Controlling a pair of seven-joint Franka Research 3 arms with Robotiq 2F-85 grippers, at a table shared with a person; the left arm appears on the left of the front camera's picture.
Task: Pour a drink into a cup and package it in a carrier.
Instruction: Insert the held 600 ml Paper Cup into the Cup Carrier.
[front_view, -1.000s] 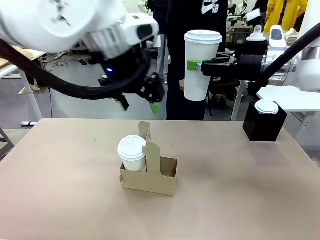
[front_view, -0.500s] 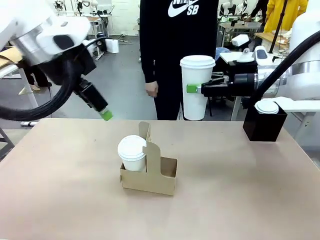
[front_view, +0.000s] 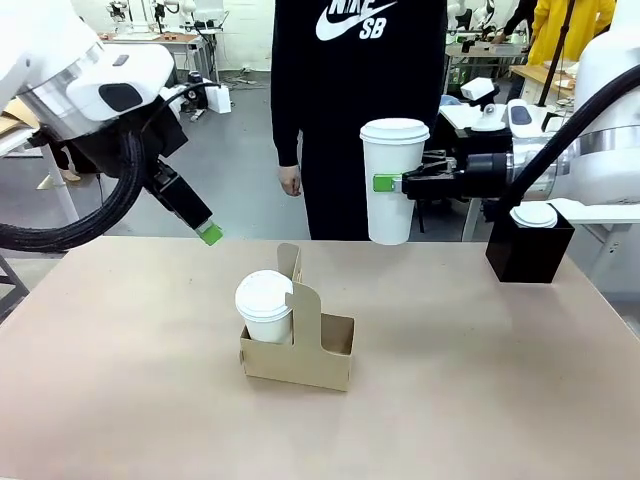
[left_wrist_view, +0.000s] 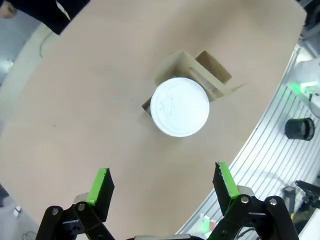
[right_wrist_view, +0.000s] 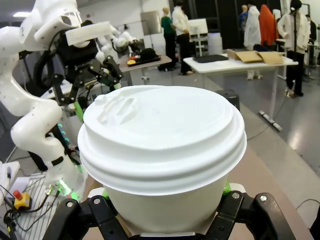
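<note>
The tall cup (front_view: 393, 180) hangs in the air above the far side of the worktop (front_view: 120, 380), upright, clasped from the side by the right claw (front_view: 388, 183), whose green pads press its wall roughly halfway up. In the right wrist view its white lid (right_wrist_view: 160, 135) sits flat and seated all round, so any drink inside is hidden and I cannot tell how full it is. Paper of this kind is likely light when empty but top-heavy and sloshy when filled. The wall is thin and would dent under a hard squeeze, and the taper means a loose grip could let it slide downward. The mid-wall hold looks sensible, since the lid could pop off if taken hold of instead. The carrier (front_view: 300, 350) stands near the middle of the worktop with a shorter lidded cup (front_view: 264, 305) in its left slot and the right slot (front_view: 338, 338) empty. Thin cardboard like that may shift if the cup's base catches the rim. The left claw (left_wrist_view: 163, 181) is spread wide and empty, held above the carrier and looking down on it.
</note>
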